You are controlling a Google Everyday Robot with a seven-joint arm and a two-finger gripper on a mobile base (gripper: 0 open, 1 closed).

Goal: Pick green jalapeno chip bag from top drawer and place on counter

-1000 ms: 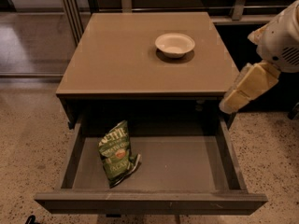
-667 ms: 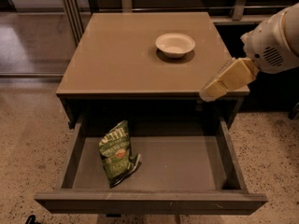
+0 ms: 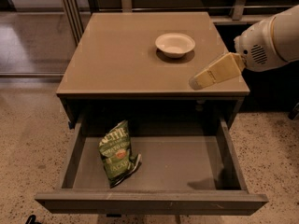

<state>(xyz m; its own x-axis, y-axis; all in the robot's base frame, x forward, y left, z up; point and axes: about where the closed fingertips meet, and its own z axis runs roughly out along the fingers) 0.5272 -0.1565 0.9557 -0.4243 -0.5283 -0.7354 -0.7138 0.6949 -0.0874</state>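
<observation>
Camera view, and here is the square tan-brown counter (image 3: 117, 55), smooth and slightly glossy, with a small round white bowl (image 3: 175, 44) sitting on its far right part. Coming in from the right edge is the robot's white rounded arm (image 3: 273, 36), and at its end the tan gripper (image 3: 198, 81) slants down and to the left, hanging over the counter's front right corner, near the bowl but apart from it. Spread or closed? From this angle I cannot tell, and it holds nothing.

Below, the wide shallow grey-brown top drawer (image 3: 154, 202) stands pulled out over the speckled terrazzo floor (image 3: 28, 139). The small crinkled green jalapeno chip bag (image 3: 117, 154) lies on the drawer's flat bottom, in its left half, leaning a little, well apart from the gripper.
</observation>
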